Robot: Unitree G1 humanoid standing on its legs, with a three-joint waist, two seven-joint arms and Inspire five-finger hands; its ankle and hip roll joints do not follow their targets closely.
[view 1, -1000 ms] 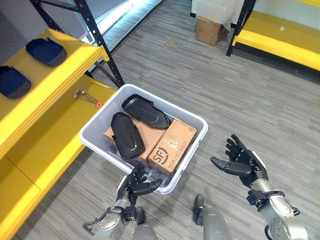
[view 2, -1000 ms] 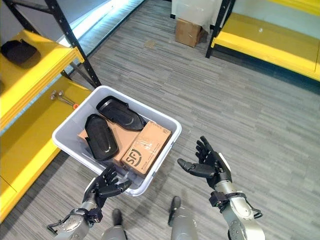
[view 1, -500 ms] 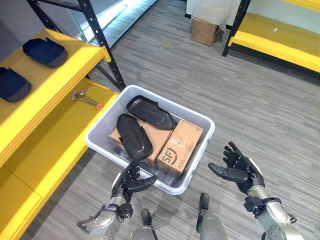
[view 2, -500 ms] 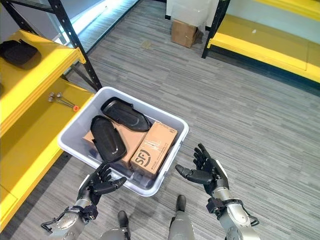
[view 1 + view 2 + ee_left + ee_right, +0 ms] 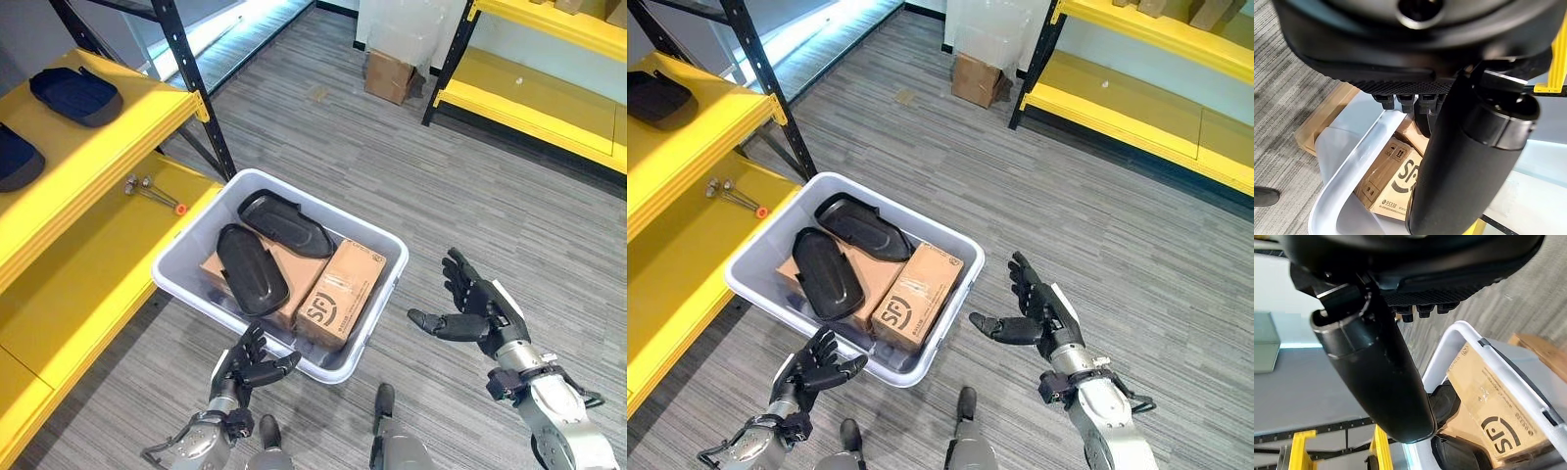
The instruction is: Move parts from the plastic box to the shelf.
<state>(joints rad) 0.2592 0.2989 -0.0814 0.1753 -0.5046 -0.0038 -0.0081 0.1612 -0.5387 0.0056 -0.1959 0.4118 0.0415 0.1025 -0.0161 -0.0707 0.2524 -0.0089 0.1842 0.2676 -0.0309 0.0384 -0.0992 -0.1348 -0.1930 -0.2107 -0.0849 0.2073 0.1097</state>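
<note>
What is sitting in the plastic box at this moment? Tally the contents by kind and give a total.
Black molded parts: 2, one lying toward the shelf side and one at the far side of the plastic box.
Brown cardboard boxes: 2, one upright and one flat beneath the parts.
Total: 4

Both eye views look steeply down from the robot's head at the same floor scene, set slightly apart: a grey plastic box (image 5: 280, 276) beside a yellow shelf (image 5: 73, 186). Each wrist view looks along its own hand from very close, past the thumb, toward the box rim (image 5: 1359, 161) and a cardboard carton (image 5: 1491, 411) inside.
</note>
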